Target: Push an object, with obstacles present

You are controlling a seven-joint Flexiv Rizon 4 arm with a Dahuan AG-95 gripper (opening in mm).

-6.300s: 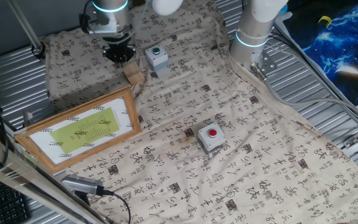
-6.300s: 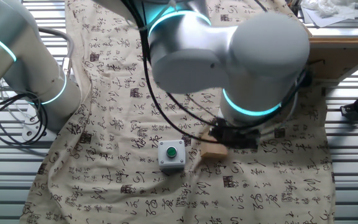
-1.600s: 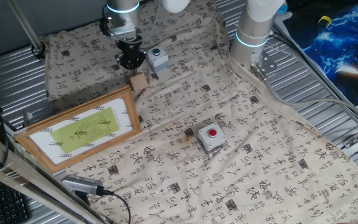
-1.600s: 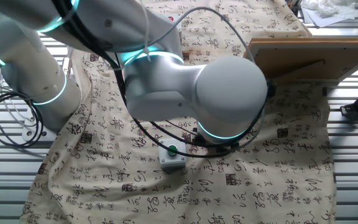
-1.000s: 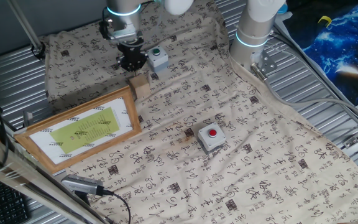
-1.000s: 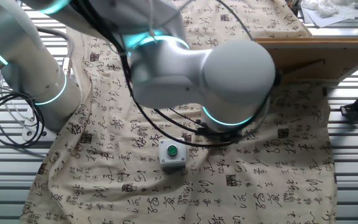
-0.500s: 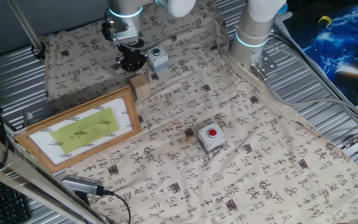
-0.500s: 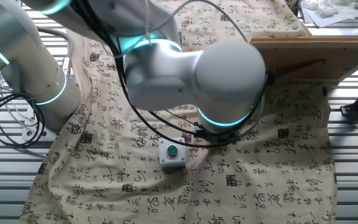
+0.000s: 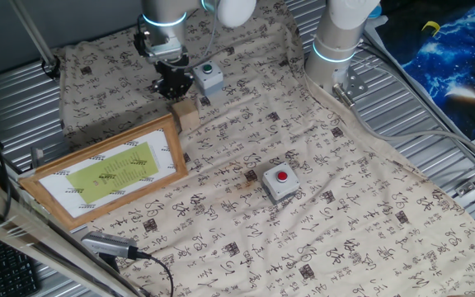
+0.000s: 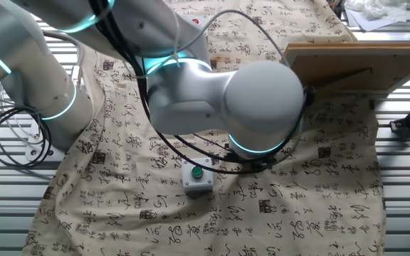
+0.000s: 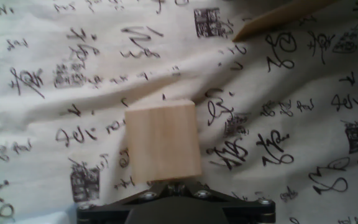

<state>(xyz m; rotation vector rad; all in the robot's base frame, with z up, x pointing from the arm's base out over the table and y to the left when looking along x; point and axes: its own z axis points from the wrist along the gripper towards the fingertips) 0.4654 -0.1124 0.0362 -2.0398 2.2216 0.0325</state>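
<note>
Small tan wooden block (image 11: 163,141) flat on the printed cloth (image 9: 345,223), just off the upper right corner of the wood-framed picture (image 9: 105,171). Gripper (image 9: 173,85) right behind the block, apparently touching it; jaws shut. Green-button box (image 9: 208,76) just beside the gripper. Red-button box (image 9: 279,181) well apart from the block, mid-cloth.

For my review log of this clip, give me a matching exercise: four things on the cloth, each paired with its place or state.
1. wooden block
2. green-button box
3. red-button box
4. picture frame

A. alone, mid-cloth
B. right beside the gripper
C. just in front of the gripper, at the frame's corner
D. standing propped up at the cloth's left edge

Pairs: 1-C, 2-B, 3-A, 4-D
</note>
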